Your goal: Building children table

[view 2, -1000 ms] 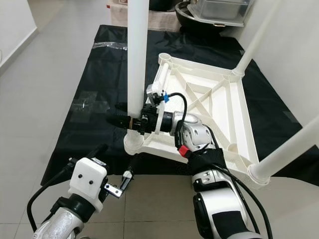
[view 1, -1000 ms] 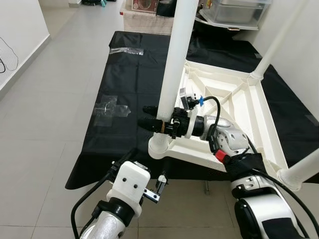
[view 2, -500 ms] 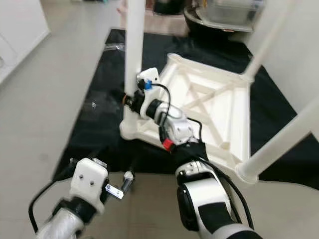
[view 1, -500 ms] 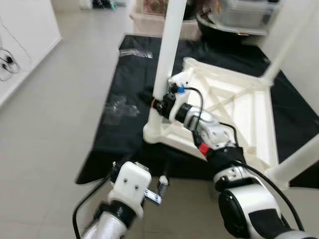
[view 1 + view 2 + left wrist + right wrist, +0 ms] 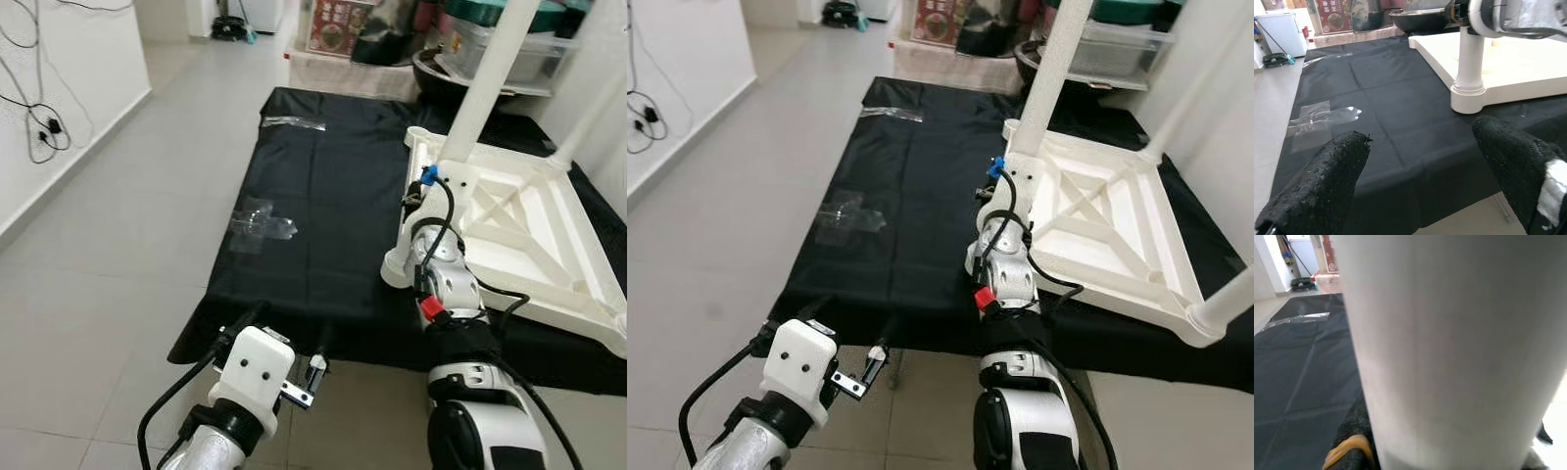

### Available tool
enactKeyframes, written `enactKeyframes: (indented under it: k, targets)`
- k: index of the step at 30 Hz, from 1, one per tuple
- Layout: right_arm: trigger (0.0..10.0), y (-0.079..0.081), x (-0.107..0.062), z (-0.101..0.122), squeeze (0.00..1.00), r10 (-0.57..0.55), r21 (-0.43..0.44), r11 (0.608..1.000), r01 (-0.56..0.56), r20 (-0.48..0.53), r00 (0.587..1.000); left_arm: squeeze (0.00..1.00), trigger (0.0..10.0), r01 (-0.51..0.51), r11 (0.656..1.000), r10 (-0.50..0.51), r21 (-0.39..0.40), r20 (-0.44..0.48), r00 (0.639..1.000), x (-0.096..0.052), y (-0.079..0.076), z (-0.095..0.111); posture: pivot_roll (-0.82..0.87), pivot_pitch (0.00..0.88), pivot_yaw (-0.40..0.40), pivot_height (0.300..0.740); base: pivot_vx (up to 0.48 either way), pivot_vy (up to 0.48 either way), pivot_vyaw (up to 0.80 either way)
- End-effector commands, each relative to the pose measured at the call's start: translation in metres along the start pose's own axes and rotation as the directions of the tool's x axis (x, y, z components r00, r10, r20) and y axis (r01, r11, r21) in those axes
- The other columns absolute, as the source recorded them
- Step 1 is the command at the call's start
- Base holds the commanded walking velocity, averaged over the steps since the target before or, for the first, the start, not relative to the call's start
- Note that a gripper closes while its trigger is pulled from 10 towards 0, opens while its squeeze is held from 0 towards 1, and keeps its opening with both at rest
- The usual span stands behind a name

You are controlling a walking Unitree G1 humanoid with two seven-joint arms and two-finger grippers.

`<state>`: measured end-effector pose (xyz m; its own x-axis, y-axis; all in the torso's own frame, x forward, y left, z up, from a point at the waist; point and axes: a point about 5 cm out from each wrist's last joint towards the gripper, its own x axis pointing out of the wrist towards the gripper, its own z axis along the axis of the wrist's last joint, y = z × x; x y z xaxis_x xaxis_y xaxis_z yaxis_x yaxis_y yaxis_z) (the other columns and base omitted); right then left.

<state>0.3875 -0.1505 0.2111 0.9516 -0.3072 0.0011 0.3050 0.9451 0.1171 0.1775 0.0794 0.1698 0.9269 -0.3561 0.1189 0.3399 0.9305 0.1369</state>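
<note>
The white children's table (image 5: pixel 549 257) lies upside down on a black sheet (image 5: pixel 323 206). A white leg (image 5: pixel 480 98) rises from its near left corner socket (image 5: pixel 396 271). My right gripper (image 5: pixel 417 208) is shut on this leg just above the socket. In the right wrist view the leg (image 5: pixel 1459 342) is very close, with a black finger (image 5: pixel 1352 440) beside it. A second leg (image 5: pixel 593 98) stands at the far right corner. My left gripper (image 5: pixel 284 331) hangs open low over the sheet's front edge, its fingers (image 5: pixel 1327 181) wide apart with nothing between them.
Strips of clear tape are stuck on the sheet's left part. Boxes, a dark pan (image 5: pixel 441 64) and a storage bin crowd the far end. A white wall with cables (image 5: pixel 39 127) runs on the left, with grey floor tiles (image 5: pixel 118 294) beside the sheet.
The whole view has shifted: the table now sits farther off and to the right. My right gripper stays shut on the leg, its arm stretched out more. The left gripper is unchanged.
</note>
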Motion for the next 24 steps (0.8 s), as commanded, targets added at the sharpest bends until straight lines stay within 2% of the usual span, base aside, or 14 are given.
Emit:
enactKeyframes:
  k: [1, 3, 4, 5, 6, 13, 16, 17, 18, 19, 21, 22, 23, 24]
  targets:
    - [10.0, 0.004, 0.0, -0.01, 0.0, -0.003, 0.034, 0.999, 0.005, -0.053, 0.999, 0.0, 10.0, 0.007, 1.0, -0.007, -0.003, -0.015, 1.0, -0.001, -0.002, -0.003, 0.16, 0.112, -0.105, 0.74, 0.0, 0.0, 0.0]
    - [10.0, 0.013, -0.001, -0.005, 0.0, 0.061, 0.052, 0.997, -0.06, -0.01, 0.998, 0.0, 10.0, 0.008, 1.0, -0.008, -0.003, -0.015, 1.0, -0.001, -0.002, -0.003, 0.16, 0.112, -0.105, 0.74, 0.0, 0.0, 0.0]
    - [10.0, 0.019, -0.003, -0.002, 1.0, 0.117, 0.072, 0.99, -0.119, 0.029, 0.993, 0.0, 10.0, 0.009, 1.0, -0.009, -0.004, -0.016, 1.0, -0.001, -0.003, -0.003, 0.16, 0.11, -0.109, 0.74, 0.0, 0.0, 0.0]
    - [10.0, 0.019, -0.003, -0.002, 1.0, 0.117, 0.072, 0.99, -0.119, 0.029, 0.993, 0.0, 10.0, 0.009, 1.0, -0.009, -0.004, -0.016, 1.0, -0.001, -0.003, -0.003, 0.16, 0.11, -0.109, 0.74, 0.0, 0.0, 0.0]
    - [10.0, 0.026, -0.003, 0.006, 0.0, 0.237, 0.085, 0.966, -0.246, 0.108, 0.966, 0.0, 10.0, 0.011, 1.0, -0.012, -0.007, -0.016, 1.0, -0.001, -0.004, -0.003, 0.16, 0.105, -0.11, 0.74, 0.0, 0.0, 0.0]
    - [10.0, 0.034, -0.003, 0.009, 0.0, 0.422, 0.122, 0.892, -0.436, 0.123, 0.898, 0.0, 10.0, 0.013, 1.0, -0.013, -0.009, -0.017, 1.0, -0.001, -0.004, -0.004, 0.16, 0.1, -0.107, 0.74, 0.0, 0.0, 0.0]
    - [10.0, 0.038, -0.002, 0.005, 0.0, 0.644, 0.064, 0.76, -0.647, 0.058, 0.763, 0.0, 10.0, 0.015, 1.0, -0.015, -0.01, -0.017, 1.0, -0.002, -0.005, -0.004, 0.17, 0.097, -0.101, 0.74, 0.0, 0.0, 0.0]
    - [10.0, 0.038, -0.002, 0.005, 0.0, 0.644, 0.064, 0.76, -0.647, 0.058, 0.763, 0.0, 10.0, 0.015, 1.0, -0.015, -0.01, -0.017, 1.0, -0.002, -0.005, -0.004, 0.17, 0.097, -0.101, 0.74, 0.0, 0.0, 0.0]
    - [10.0, 0.038, -0.004, 0.004, 0.0, 0.772, 0.046, 0.635, -0.771, 0.017, 0.636, 0.0, 10.0, 0.015, 1.0, -0.016, -0.01, -0.016, 1.0, -0.002, -0.005, -0.004, 0.17, 0.091, -0.106, 0.74, 0.0, 0.0, 0.0]
    - [10.0, 0.038, -0.004, 0.004, 0.0, 0.772, 0.046, 0.635, -0.771, 0.017, 0.636, 0.0, 10.0, 0.015, 1.0, -0.016, -0.01, -0.016, 1.0, -0.002, -0.005, -0.004, 0.17, 0.091, -0.106, 0.74, 0.0, 0.0, 0.0]
    - [10.0, 0.038, -0.017, 0.002, 0.0, 0.945, 0.066, 0.327, -0.943, -0.047, 0.325, 0.0, 10.0, 0.016, 1.0, -0.016, -0.008, -0.017, 1.0, -0.002, -0.005, -0.004, 0.17, 0.088, -0.107, 0.74, 0.0, 0.0, 0.0]
    - [10.0, 0.038, -0.017, 0.002, 0.0, 0.945, 0.066, 0.327, -0.943, -0.047, 0.325, 0.0, 10.0, 0.016, 1.0, -0.016, -0.008, -0.017, 1.0, -0.002, -0.005, -0.004, 0.17, 0.088, -0.107, 0.74, 0.0, 0.0, 0.0]
    - [10.0, 0.036, -0.031, -0.003, 0.0, 0.993, 0.096, 0.091, -0.991, -0.078, 0.084, 0.0, 10.0, 0.016, 1.0, -0.016, -0.006, -0.017, 1.0, -0.002, -0.006, -0.004, 0.17, 0.084, -0.11, 0.74, 0.0, 0.0, 0.0]
    - [10.0, 0.036, -0.031, -0.003, 0.0, 0.993, 0.096, 0.091, -0.991, -0.078, 0.084, 0.0, 10.0, 0.016, 1.0, -0.016, -0.006, -0.017, 1.0, -0.002, -0.006, -0.004, 0.17, 0.084, -0.11, 0.74, 0.0, 0.0, 0.0]
